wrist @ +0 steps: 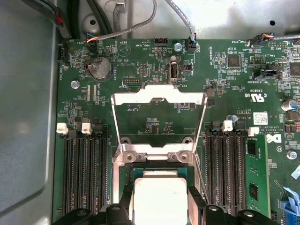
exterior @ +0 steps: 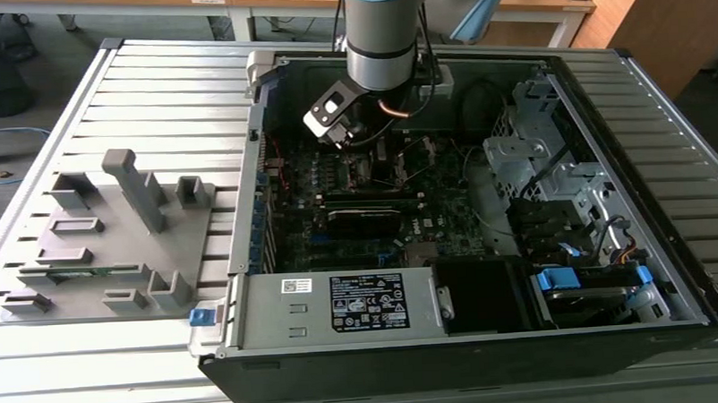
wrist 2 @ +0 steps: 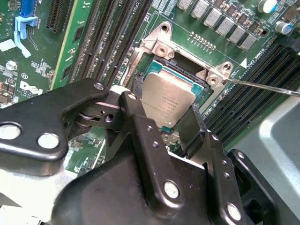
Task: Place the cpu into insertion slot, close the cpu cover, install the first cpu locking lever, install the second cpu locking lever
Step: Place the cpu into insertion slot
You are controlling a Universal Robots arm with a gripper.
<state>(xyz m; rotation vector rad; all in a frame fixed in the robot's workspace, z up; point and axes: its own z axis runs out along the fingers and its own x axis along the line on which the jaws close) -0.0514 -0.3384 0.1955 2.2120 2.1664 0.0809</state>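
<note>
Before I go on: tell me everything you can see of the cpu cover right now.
The thin silver metal square-frame cpu cover is swung open, away from the dark square insertion slot. Green circuit board shows through its large square cut-out. It looks like bare sheet metal, flat and unbent. Its hinge edge meets the screwed silver bracket beside the slot; nothing else touches it. The black gripper, jaws on the dull silver-grey square cpu, is apart from it.

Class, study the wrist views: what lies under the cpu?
The insertion slot: its dark frame and metal rim show around the cpu, which the claw holds. The slot's contacts are covered by the cpu.
</note>
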